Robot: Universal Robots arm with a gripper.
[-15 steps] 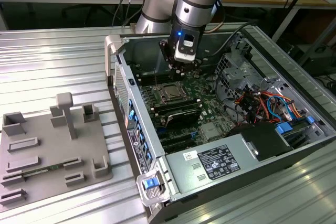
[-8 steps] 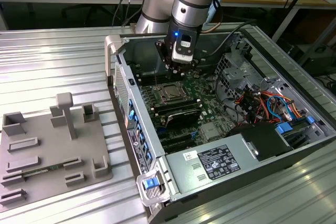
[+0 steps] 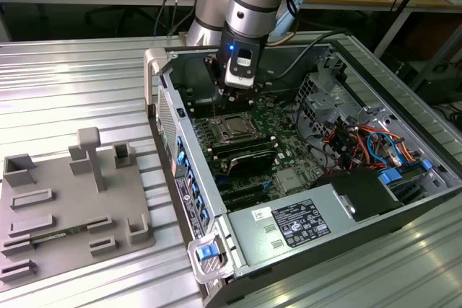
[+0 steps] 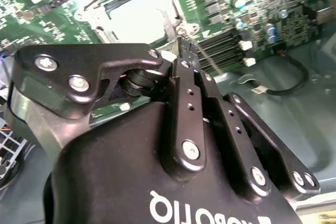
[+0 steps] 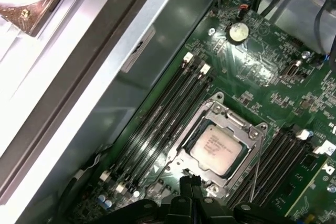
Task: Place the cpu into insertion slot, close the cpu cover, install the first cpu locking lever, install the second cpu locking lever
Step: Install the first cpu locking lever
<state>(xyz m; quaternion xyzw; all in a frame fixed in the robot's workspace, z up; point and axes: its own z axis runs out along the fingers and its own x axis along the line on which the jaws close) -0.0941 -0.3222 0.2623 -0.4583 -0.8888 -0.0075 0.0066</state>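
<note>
- While its fingers are pressed together, the gripper (image 3: 225,100) hangs at the 12 o'clock edge of the insertion slot (image 3: 232,126) in the exterior view.
- The cpu (image 5: 215,150) lies seated in the slot, with the cpu cover (image 5: 232,123) closed flat over it.

Bright light, white glare on cpu (image 4: 137,18)

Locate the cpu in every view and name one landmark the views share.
Exterior view: the cpu is the small square on the green board, just under the end effector.
Second wrist view: the cpu is the bright square beyond the end effector's tip.
First wrist view: the cpu is the pale square among the black memory slots.
Shared landmark: the cpu cover, the silver frame around it.
</note>
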